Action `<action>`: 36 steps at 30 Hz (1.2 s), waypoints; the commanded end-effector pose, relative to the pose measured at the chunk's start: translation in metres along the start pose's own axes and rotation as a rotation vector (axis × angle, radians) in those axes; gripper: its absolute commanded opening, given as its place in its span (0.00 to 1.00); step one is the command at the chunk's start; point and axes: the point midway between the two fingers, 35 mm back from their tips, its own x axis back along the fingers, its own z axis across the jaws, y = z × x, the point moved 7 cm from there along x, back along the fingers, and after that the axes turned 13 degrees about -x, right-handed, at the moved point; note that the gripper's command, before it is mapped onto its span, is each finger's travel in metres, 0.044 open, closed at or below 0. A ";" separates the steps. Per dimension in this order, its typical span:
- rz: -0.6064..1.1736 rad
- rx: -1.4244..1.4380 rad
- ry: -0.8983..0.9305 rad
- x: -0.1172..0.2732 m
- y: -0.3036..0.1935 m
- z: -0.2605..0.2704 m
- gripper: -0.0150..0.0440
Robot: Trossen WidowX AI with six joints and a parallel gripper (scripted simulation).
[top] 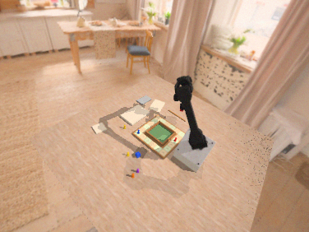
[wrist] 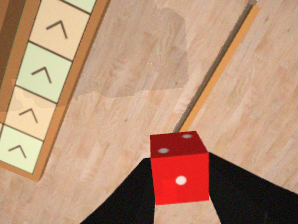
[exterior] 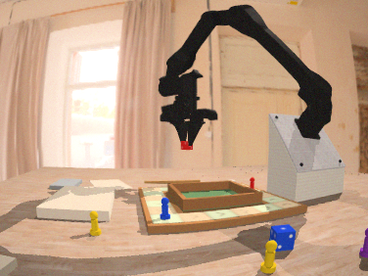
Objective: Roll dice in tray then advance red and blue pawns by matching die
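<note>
My gripper (exterior: 187,143) (wrist: 177,163) is shut on the red die (exterior: 186,146) (wrist: 180,179) (top: 182,109), held high above the table behind the board. In the wrist view one pip shows on one face and two on another. The tray (top: 169,141) (exterior: 220,200) with its green floor sits in the middle of the board (top: 163,156) (exterior: 196,227) (wrist: 75,85); no die shows in it. The blue die (top: 138,155) (exterior: 283,238) lies on the table beside the board. The blue pawn (top: 138,132) (exterior: 165,208) and the red pawn (top: 175,139) (exterior: 253,183) stand upright on the board's track.
Yellow pawns (top: 125,127) (exterior: 95,223) (exterior: 269,256), a purple pawn (top: 137,170) (exterior: 365,245) and an orange pawn (top: 132,175) stand on the table. A thick pale block (top: 132,116) (exterior: 75,205), a blue-grey slab (top: 144,99) (exterior: 66,184) and a thin stick (top: 177,115) (exterior: 172,182) (wrist: 217,70) lie around the board.
</note>
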 end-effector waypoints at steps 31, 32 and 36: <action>0.005 -0.758 -0.020 0.009 0.050 0.073 0.25; 0.004 -0.786 -0.020 0.008 0.052 0.076 0.25; 0.003 -0.896 -0.021 0.006 0.057 0.087 0.25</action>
